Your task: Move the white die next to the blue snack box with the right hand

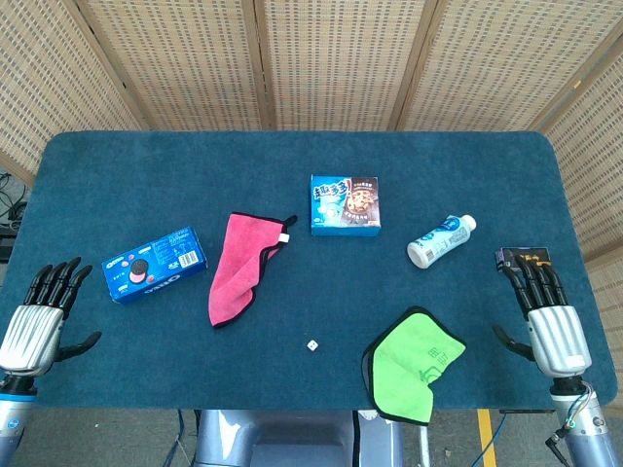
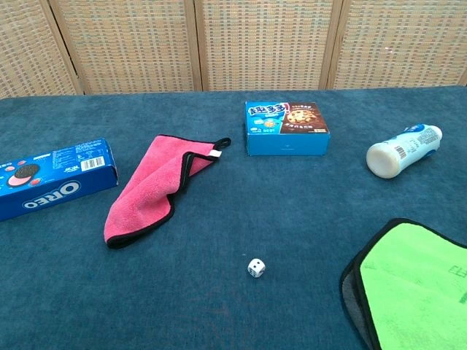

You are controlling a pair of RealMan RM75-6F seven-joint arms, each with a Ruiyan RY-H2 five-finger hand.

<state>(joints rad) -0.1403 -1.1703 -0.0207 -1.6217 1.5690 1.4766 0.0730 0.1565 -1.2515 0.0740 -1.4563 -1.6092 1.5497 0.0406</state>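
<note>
A: Where does the white die [image 1: 312, 345] sit?

B: Low in the head view, near the bottom centre, alone on the blue desk [image 1: 292, 175]. It lies between the pink cloth [image 1: 241, 268] to its upper left and the green cloth [image 1: 417, 363] to its right, touching neither. The chest view shows it the same way, on bare cloth.

A: And the right hand [image 1: 547, 311]?

B: At the right edge of the frame, fingers spread and pointing up the desk, holding nothing. It hovers by a small dark box [image 1: 524, 257], whose near side its fingertips cover. The die is well apart from it, with the green cloth lying in between.

A: Which blue snack box is meant? I see two.

B: I can't be sure. The blue Oreo box [image 1: 154, 265] lies at the left, near the left hand [image 1: 39, 321], which is also spread and empty. The blue-and-brown box [image 1: 345, 204] stands upper centre. Either fits the wording.

A: So nothing has begun?

B: That is my reading: both hands parked at the desk's sides, the die untouched. The reach would have to pass over the green cloth. The die is small, so I'd expect a fine pinch. The white bottle [image 1: 441, 240] lies on its side, out of that path.
</note>
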